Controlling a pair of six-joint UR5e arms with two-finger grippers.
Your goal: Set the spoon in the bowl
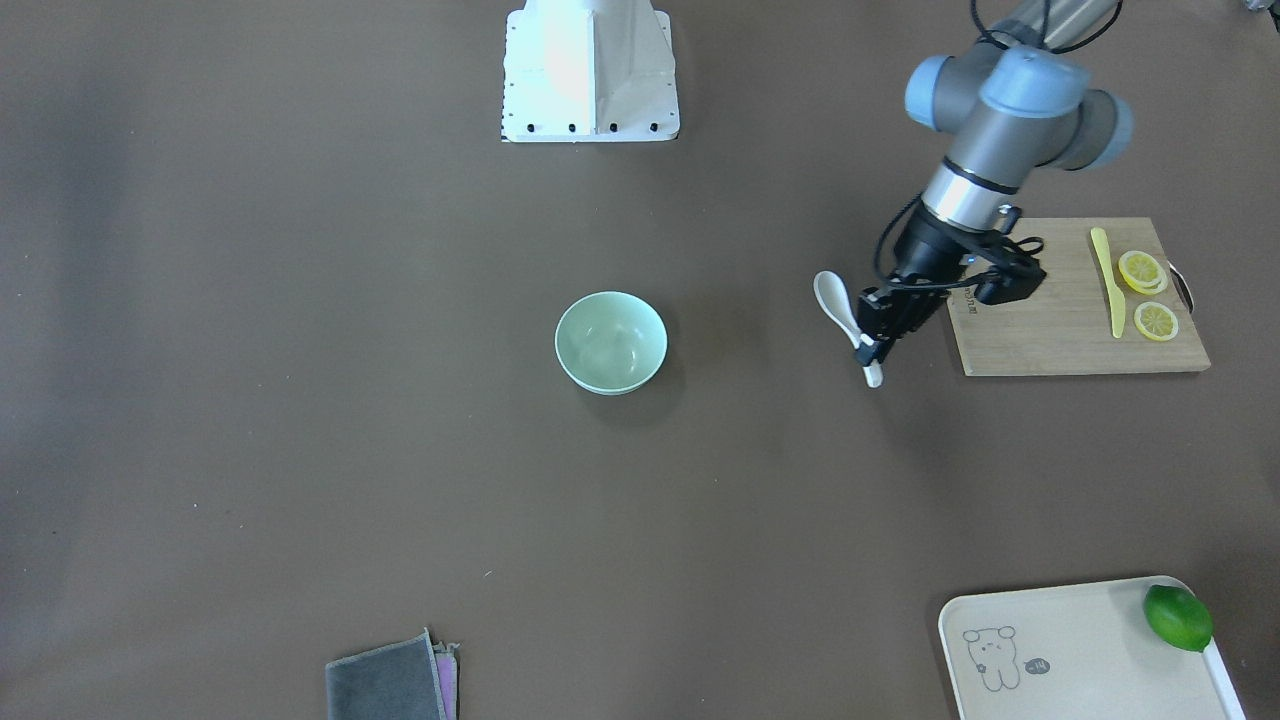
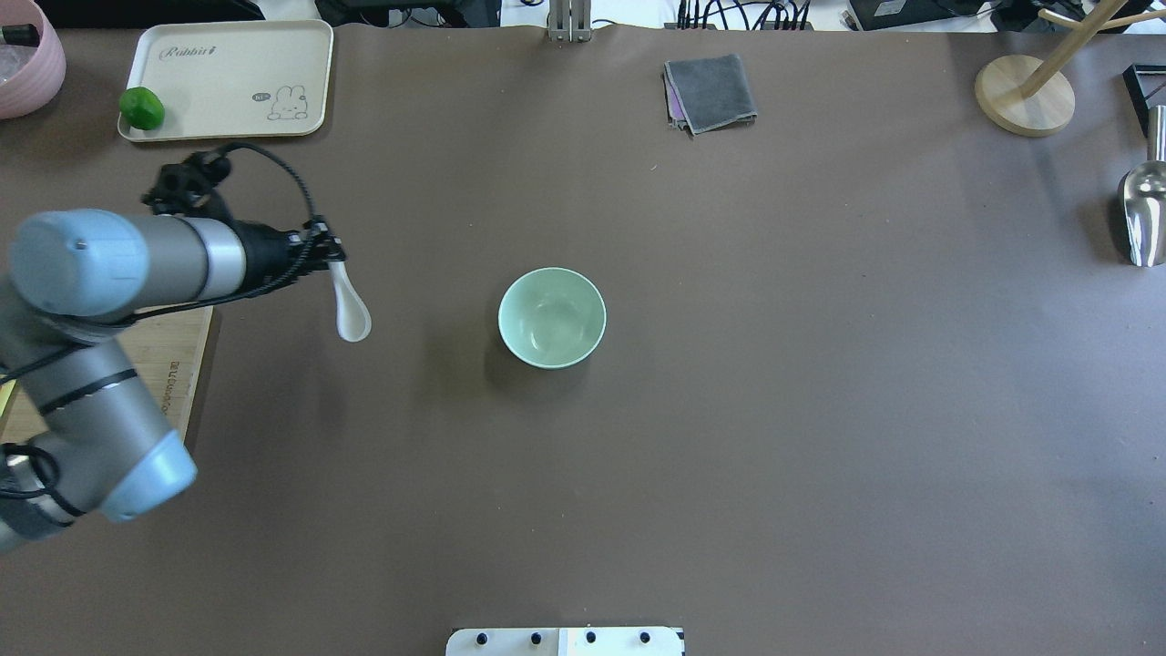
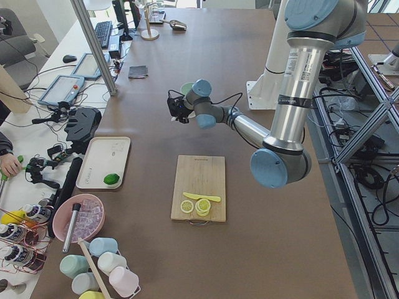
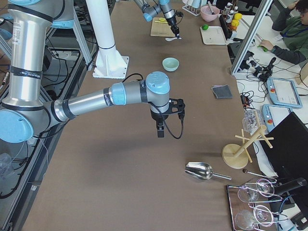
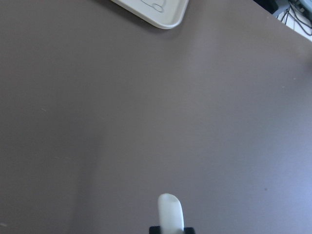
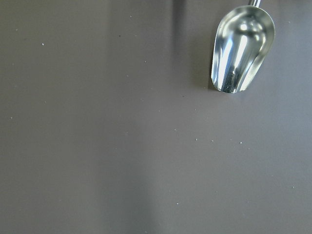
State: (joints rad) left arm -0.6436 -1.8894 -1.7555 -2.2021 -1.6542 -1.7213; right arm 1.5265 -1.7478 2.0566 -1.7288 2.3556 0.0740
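Note:
The white spoon [image 1: 838,308] hangs from my left gripper [image 1: 868,350], which is shut on its short handle. In the overhead view the left gripper [image 2: 333,258] holds the spoon [image 2: 350,314] with the scoop pointing toward the robot, well to the left of the bowl [image 2: 551,317]. The pale mint-green bowl [image 1: 610,342] stands upright and empty at the table's middle. The left wrist view shows only the handle's tip [image 5: 170,210]. My right gripper [image 4: 160,130] shows only in the exterior right view, so I cannot tell whether it is open or shut.
A wooden cutting board [image 1: 1040,330] with a yellow knife [image 1: 1108,285] and lemon slices [image 1: 1142,270] lies beside the left arm. A cream tray [image 1: 1080,650] holds a lime [image 1: 1178,617]. A grey cloth [image 1: 385,685], a metal scoop [image 2: 1143,214] and a wooden stand [image 2: 1025,96] lie farther off.

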